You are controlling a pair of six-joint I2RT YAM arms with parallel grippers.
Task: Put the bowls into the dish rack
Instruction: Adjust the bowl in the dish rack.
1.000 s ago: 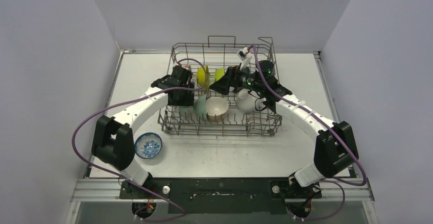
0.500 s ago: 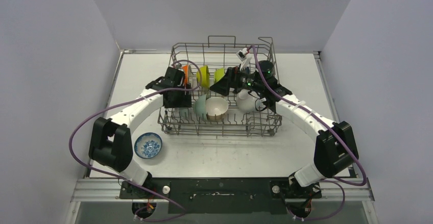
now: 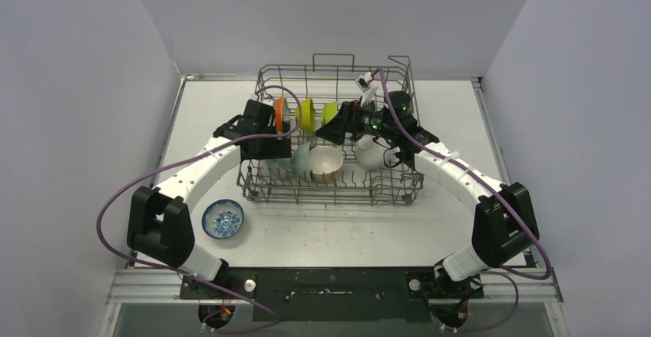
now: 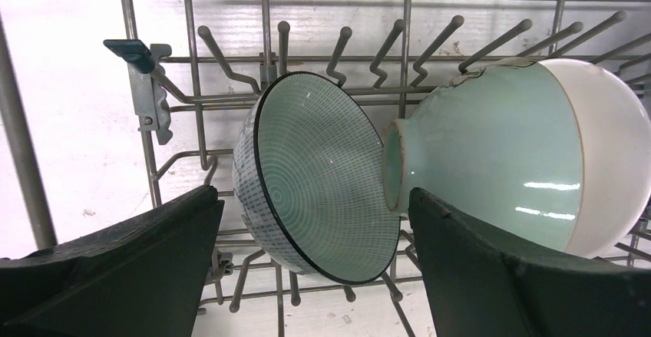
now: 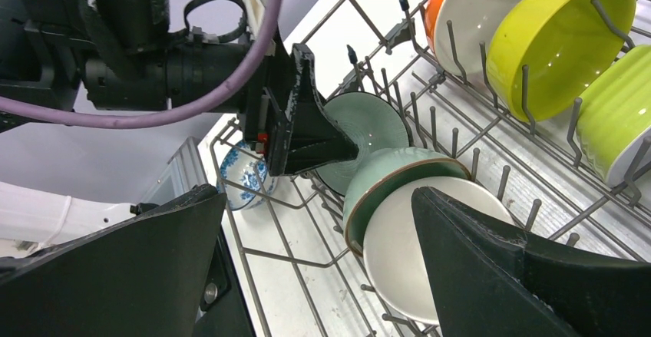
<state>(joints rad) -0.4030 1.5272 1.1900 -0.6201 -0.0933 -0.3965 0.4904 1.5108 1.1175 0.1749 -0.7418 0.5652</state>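
A large square grey wire dish rack (image 3: 330, 196) sits mid-table with bowls propped among its upright tines. An orange bowl (image 3: 280, 110), a yellow bowl (image 3: 305, 113) and a lime-green bowl (image 3: 329, 112) stand in the back row. Nearer the front are a white bowl (image 3: 368, 153) and a beige bowl (image 3: 326, 163), with a pale green glazed bowl (image 4: 491, 153) leaning against the beige one. The left gripper (image 4: 315, 199) hangs over the rack's near left part. Its fingers are spread wide on either side of a pale green line-patterned bowl with a dark rim (image 4: 322, 176), which stands tilted among the tines just beside the glazed one. The right gripper (image 5: 318, 195), fingers also spread and holding nothing, hovers over the rack's middle. A blue-patterned bowl (image 3: 223, 219) rests on the table (image 3: 345, 233) outside the rack, near the left arm.
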